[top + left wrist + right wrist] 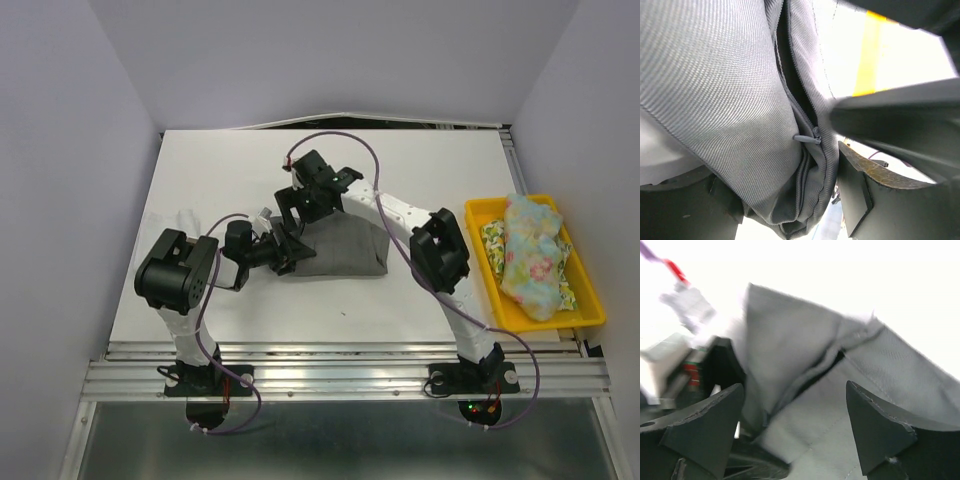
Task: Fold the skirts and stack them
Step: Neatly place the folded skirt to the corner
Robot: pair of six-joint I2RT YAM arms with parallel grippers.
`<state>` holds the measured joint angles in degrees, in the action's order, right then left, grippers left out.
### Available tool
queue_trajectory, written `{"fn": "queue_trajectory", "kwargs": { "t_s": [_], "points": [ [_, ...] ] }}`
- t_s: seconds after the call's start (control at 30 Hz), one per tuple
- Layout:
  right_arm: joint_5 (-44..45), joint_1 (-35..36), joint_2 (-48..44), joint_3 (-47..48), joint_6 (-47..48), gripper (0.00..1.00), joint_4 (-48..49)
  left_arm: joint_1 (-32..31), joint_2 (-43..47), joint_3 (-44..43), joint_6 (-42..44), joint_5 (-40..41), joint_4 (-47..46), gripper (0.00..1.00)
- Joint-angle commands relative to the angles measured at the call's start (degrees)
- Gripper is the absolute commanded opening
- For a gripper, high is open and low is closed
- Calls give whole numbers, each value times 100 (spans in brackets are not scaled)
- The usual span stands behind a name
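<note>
On the tabletop, as seen from the top external camera, the grey skirt lay at the centre as a roughly rectangular folded panel, raised at its left side. The left pincer sat at its left edge. The right pincer hovered over its far left corner. Floral skirts lay heaped in the yellow tray at the right, well apart from the grey one.

At the left wrist camera, the cloth showed a fine diagonal twill weave, a stitched seam and a zip with a small grey pull. A thick bundle of layers filled the gap between the fingers. Whether they were clamped on it could not be told.

At the right wrist camera, the fingers stood spread wide. The skirt's open zip slit lay beyond them, and nothing was pinched.

Handling, as a judgement: the fabric appeared light, limp and moderately grippy, not fragile, and would probably sag from any single hold. Hold is best taken at a hem or corner, through all layers and clear of the zip, which likely forms a stiffer ridge.
</note>
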<state>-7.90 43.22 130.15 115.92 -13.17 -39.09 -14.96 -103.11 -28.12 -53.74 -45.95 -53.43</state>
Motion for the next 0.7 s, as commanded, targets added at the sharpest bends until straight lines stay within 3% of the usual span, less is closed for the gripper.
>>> {"fn": "queue_trajectory", "kwargs": {
  "t_s": [0.0, 0.17, 0.37, 0.57, 0.67],
  "points": [
    [218, -112, -604, 756, 419, 88, 121, -33, -121, -62, 74, 262, -124, 74],
    [438, -683, -956, 126, 753, 81, -10, -33, -174, -97, 83, 254, -141, 74],
    [1554, -912, -1036, -1351, 1194, 70, -99, -42, -192, -229, 56, 218, -133, 77],
    [1537, -912, -387, -1748, 1247, 47, 217, -86, -280, -457, 38, 253, -28, 79],
    [1379, -912, -210, -1818, 1421, 41, 481, -86, -332, -685, 240, 332, 348, 81]
  ]
}}
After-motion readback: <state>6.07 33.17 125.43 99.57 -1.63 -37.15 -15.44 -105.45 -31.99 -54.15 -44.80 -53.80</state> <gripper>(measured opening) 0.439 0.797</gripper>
